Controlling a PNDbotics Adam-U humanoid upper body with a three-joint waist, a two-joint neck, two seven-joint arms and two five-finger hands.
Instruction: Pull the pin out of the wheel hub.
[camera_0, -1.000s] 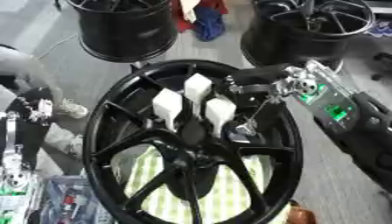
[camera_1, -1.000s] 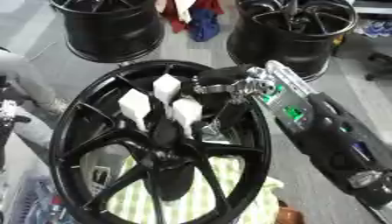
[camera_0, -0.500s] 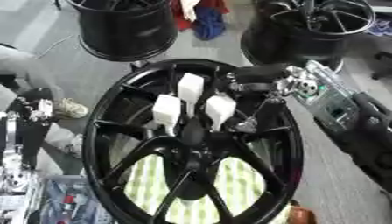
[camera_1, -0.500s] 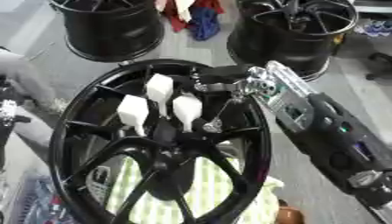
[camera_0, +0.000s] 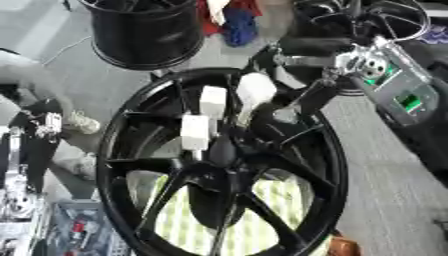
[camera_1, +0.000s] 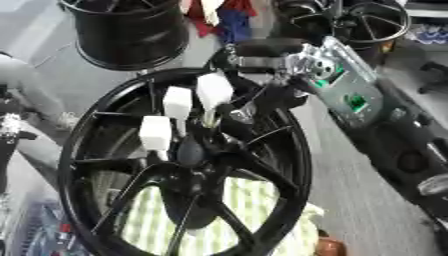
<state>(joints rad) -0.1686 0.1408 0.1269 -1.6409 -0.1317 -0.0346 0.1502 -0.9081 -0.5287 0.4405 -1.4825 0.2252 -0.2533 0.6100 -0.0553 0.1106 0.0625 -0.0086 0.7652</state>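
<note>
A large black wheel (camera_0: 131, 125) lies flat before me, spokes meeting at the hub (camera_0: 219, 150). Three white-headed pins rise near the hub: one low on the left (camera_0: 194, 131), one in the middle (camera_0: 213, 101), and the right pin (camera_0: 255, 90), which stands highest with its thin stem showing below. My right hand (camera_0: 302, 95) reaches in from the upper right over the rim, its dark fingers curled against this right pin. My left hand shows at the far left.
Two more black wheels stand at the back, one to the left (camera_0: 144, 30) and one to the right (camera_0: 367, 20). A green checked cloth (camera_0: 262, 225) lies under the wheel. A tray of small parts (camera_0: 70, 235) sits at the lower left, a shoe (camera_0: 83, 122) beside the rim.
The right pin has risen clear above the other two with my right hand on it. The camera has not moved.
</note>
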